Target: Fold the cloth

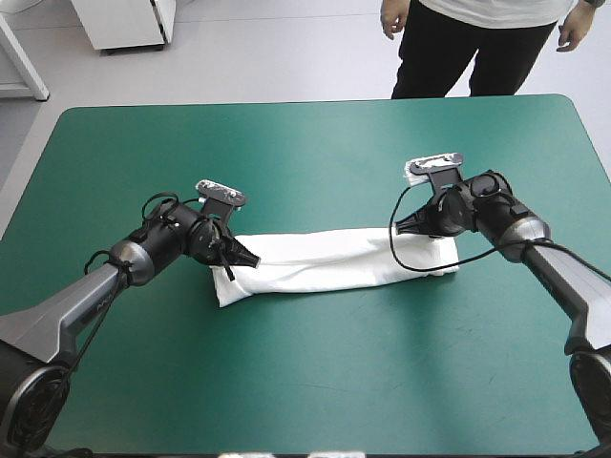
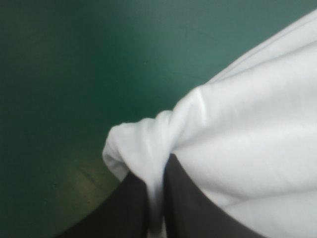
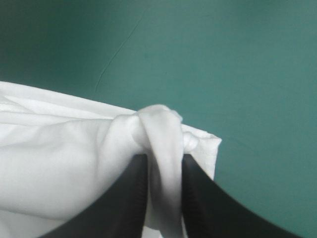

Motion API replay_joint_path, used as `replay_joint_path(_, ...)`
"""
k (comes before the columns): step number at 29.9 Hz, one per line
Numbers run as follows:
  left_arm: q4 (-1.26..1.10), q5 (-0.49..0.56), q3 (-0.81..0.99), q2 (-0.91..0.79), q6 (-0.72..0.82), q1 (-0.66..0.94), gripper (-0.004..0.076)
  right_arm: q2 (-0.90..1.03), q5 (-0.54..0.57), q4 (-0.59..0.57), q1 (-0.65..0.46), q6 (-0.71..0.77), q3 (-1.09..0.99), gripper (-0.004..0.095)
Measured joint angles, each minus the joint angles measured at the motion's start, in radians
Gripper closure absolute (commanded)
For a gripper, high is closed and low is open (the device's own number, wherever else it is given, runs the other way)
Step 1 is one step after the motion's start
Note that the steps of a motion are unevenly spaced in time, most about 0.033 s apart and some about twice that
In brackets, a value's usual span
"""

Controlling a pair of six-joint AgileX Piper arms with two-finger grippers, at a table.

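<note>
In the high view, the T-shirt is seen folded into a long, narrow band laid across the middle of the teal-green bench. Its left end is held by the left pincer and its right end by the right pincer, both low at the cloth.

In the left wrist view, the black fingers are all but closed, with a bunched white fold pinched between them.

In the right wrist view, a twisted strip of the cloth is clamped between the nearly closed fingers, close to a corner of the band. Bare bench is seen beyond.
</note>
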State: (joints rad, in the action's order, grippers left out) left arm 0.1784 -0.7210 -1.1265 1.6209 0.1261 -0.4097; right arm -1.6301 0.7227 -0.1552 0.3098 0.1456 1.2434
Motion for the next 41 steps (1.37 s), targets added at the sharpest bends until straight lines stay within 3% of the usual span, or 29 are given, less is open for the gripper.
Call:
replay_joint_path(3, 0.001, -0.085, -0.057, 0.0, -0.016, 0.0, 0.0446, 0.001, 0.067, 0.0, 0.0, -0.008, 0.037, 0.0294)
replay_joint_path(5, 0.009, -0.146, -0.095, 0.0, -0.021, 0.0, 0.0391, 0.012, 0.101, -0.003, 0.0, -0.01, 0.054, 0.0286)
replay_joint_path(12, 0.023, -0.324, -0.196, -0.108, -0.022, 0.0, 0.0372, 0.163, 0.172, -0.075, 0.001, 0.005, 0.059, 0.0287)
replay_joint_path(14, -0.029, -0.353, -0.218, -0.163, -0.041, 0.0, 0.0402, 0.209, 0.194, -0.103, 0.001, 0.021, 0.06, 0.0287)
replay_joint_path(16, -0.135, -0.375, -0.24, -0.224, -0.104, 0.0, 0.0496, 0.271, 0.228, -0.137, 0.001, 0.036, 0.061, 0.0287)
replay_joint_path(19, -0.333, -0.385, -0.263, -0.294, -0.22, 0.0, 0.0738, 0.345, 0.28, -0.185, 0.001, 0.06, 0.061, 0.0287)
replay_joint_path(24, -0.595, -0.368, -0.275, -0.321, -0.409, 0.0, 0.0734, 0.444, 0.378, -0.237, 0.001, 0.09, 0.061, 0.0287)
replay_joint_path(30, -0.748, -0.341, -0.276, -0.221, -0.538, 0.0, 0.0734, 0.518, 0.476, -0.234, -0.042, 0.117, 0.061, 0.0287)
replay_joint_path(41, -0.865, -0.23, -0.276, 0.079, -0.669, -0.035, 0.0734, 0.478, 0.451, -0.123, -0.17, 0.096, 0.061, 0.0287)
